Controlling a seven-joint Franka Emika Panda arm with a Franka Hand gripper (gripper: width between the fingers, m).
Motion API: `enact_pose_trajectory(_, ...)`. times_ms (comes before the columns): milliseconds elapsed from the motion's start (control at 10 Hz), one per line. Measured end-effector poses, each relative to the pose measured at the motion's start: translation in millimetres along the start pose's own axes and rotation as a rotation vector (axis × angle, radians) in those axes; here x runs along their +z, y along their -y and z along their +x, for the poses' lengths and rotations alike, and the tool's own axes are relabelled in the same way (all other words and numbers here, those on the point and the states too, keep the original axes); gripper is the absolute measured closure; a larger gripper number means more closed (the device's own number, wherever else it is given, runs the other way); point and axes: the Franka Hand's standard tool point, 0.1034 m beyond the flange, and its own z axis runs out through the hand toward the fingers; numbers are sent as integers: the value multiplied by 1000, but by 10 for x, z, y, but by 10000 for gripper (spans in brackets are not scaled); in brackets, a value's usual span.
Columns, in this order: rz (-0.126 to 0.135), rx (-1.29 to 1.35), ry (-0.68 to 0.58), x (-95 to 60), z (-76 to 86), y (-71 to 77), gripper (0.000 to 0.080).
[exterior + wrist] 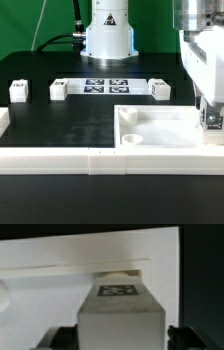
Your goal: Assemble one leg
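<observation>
From my remote seat I see the pincer (212, 118) down at the exterior view's right, low over the far right part of the white tray (160, 133). In the wrist view the pincer (120, 331) is clenched on a leg (121, 297): its dark fingers (66, 336) press both flanks of the block. The leg is a stubby white piece, and a side face carries a black-and-white square tag (117, 290) with a blocky code pattern; I can read no letters or digits on it. The leg's far end sits right at the tray's raised wall, in a corner of the tray, though I cannot tell whether it touches the tray floor.

Three more legs stand on the black counter (60, 120) in a row, each well apart from the tray: one (18, 91) at the exterior view's left, one (58, 89) beside it, and one (159, 88) toward the right. Between the last two lies the marker board (106, 86), flat, showing several tag squares; they are too small to read. I find no brand names or writing anywhere.
</observation>
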Motion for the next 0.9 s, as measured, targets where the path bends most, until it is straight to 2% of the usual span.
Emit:
enact_pose_trajectory(100, 0, -29, 0, 3, 3, 2, 228)
enact_pose_trajectory(200, -14, -116, 0, 9, -4, -14, 228)
enact_pose_trajectory(300, -13, -229, 0, 10, -8, -12, 166)
enact_pose_trajectory(900, -22, -784, -12, 21, -84, -36, 150)
